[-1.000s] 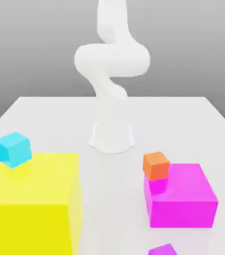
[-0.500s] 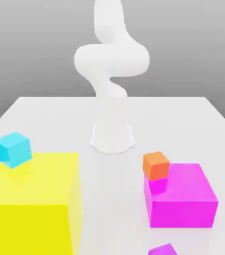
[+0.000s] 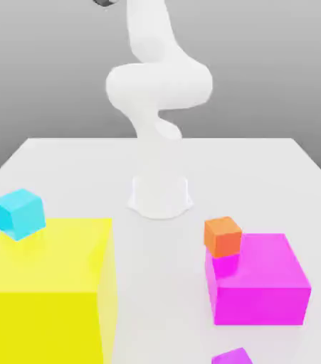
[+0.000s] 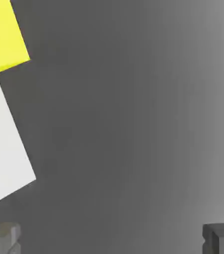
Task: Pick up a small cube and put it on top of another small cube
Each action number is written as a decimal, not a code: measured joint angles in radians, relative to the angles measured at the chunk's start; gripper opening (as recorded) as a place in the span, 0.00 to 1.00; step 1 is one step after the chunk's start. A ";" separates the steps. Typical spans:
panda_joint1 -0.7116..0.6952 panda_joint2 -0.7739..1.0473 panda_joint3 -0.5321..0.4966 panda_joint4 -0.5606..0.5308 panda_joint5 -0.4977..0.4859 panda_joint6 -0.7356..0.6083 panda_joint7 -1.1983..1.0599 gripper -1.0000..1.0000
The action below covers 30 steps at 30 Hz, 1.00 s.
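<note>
One white worktop [image 3: 63,167] fills my exterior view, plain grey backdrop behind, no walls or furniture to make out. White arm [image 3: 159,85] rises from base at worktop middle. Big yellow block [image 3: 45,291] near corner, exterior view's left. Magenta block [image 3: 262,281] on right, smaller. Orange cube [image 3: 223,236] touching magenta block's back corner. Small cube [image 3: 19,212], turquoise, on top of yellow block. Gripper [image 4: 112,238] over worktop edge, jaws wide apart, nothing between.
</note>
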 joint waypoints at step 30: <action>0.514 -0.016 -0.793 -0.008 -0.512 -0.015 -1.271 0.50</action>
